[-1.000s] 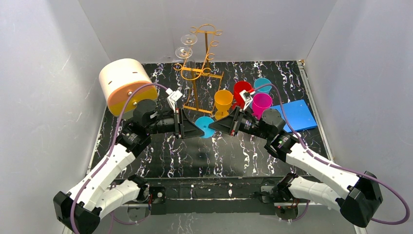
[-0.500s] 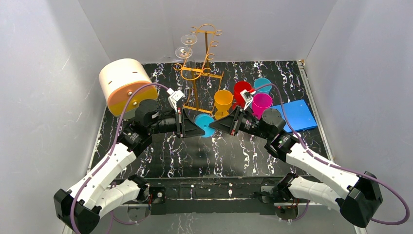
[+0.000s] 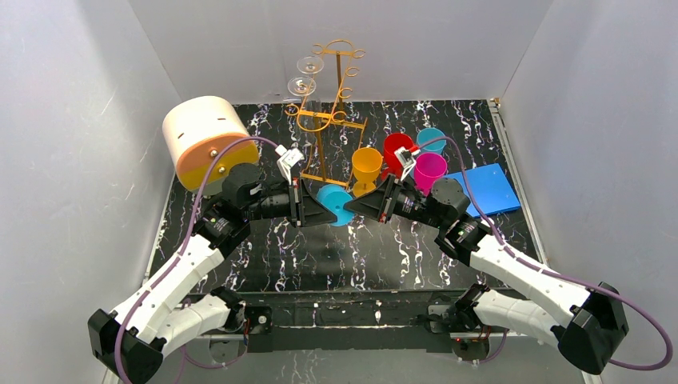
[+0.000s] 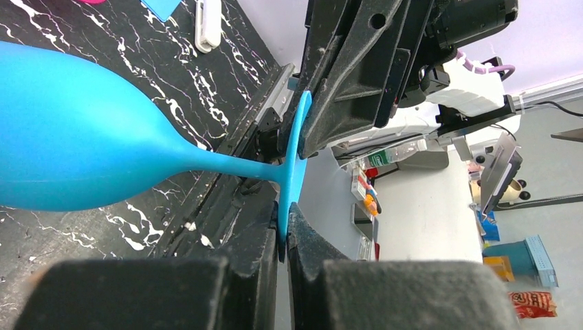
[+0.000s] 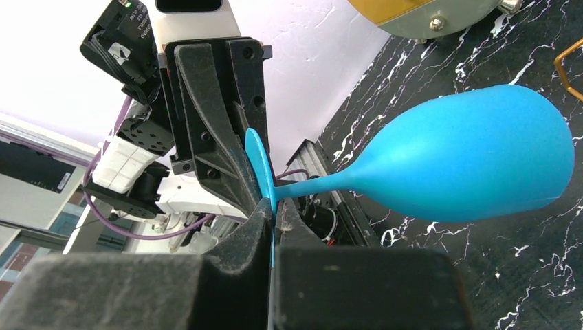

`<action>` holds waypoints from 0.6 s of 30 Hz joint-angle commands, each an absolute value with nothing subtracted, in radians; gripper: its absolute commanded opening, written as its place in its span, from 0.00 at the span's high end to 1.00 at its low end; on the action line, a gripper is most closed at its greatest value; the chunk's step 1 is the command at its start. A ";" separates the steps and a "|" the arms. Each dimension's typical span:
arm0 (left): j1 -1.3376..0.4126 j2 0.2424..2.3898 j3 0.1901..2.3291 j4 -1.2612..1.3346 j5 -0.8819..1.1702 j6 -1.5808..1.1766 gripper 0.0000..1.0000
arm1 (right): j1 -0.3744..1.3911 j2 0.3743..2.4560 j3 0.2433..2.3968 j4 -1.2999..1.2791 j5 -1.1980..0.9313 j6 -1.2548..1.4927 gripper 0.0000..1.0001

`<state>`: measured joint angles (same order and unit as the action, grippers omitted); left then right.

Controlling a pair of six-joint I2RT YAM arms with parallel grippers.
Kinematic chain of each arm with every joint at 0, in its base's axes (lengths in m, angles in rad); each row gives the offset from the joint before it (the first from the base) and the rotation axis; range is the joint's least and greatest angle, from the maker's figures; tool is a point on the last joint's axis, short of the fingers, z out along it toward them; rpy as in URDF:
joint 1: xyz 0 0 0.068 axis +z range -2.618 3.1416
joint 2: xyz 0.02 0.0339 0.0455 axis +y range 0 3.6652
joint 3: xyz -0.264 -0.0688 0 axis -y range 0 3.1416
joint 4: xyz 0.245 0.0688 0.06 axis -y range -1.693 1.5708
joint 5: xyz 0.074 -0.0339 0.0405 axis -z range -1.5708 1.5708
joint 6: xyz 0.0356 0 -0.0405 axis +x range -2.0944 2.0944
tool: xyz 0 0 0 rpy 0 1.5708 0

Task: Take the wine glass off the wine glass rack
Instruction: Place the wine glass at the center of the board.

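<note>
A blue wine glass (image 3: 333,202) lies sideways in the air between my two grippers, in front of the wine glass rack (image 3: 329,120), a golden wire frame. My left gripper (image 3: 326,214) is shut on the rim of the glass's foot (image 4: 294,161); its own jaws (image 4: 283,234) pinch the disc from below. My right gripper (image 3: 353,210) is shut on the same foot (image 5: 260,168) from the other side (image 5: 271,213). The blue bowl points away from both (image 4: 82,130) (image 5: 474,158). Two clear wine glasses (image 3: 305,74) hang upside down on the rack's upper left.
A cream-and-orange cylindrical box (image 3: 204,140) lies at the back left. An orange cup (image 3: 367,168), a red cup (image 3: 397,150), a magenta cup (image 3: 429,170) and a teal cup (image 3: 432,139) stand right of the rack. A blue flat pad (image 3: 488,189) lies at the right edge.
My left gripper has edged right toward the right gripper. The blue glass has shifted slightly toward the rack. The right arm has barely moved.
</note>
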<state>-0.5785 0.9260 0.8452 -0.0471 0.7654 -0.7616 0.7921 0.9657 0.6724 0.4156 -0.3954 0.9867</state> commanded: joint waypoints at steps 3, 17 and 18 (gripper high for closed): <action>-0.603 0.934 0.859 -0.018 0.783 -0.746 0.95 | 0.797 0.965 0.693 0.465 -0.414 0.991 0.99; -0.615 0.927 0.835 0.074 0.756 -0.796 0.92 | 0.798 0.970 0.687 0.498 -0.428 1.016 0.99; -0.616 0.925 0.835 0.076 0.765 -0.796 0.95 | 0.798 0.970 0.688 0.498 -0.428 1.020 0.99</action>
<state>-0.5919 0.9287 0.8440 -0.0040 0.7425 -0.7872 0.7849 0.9657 0.6724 0.4416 -0.4007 0.9962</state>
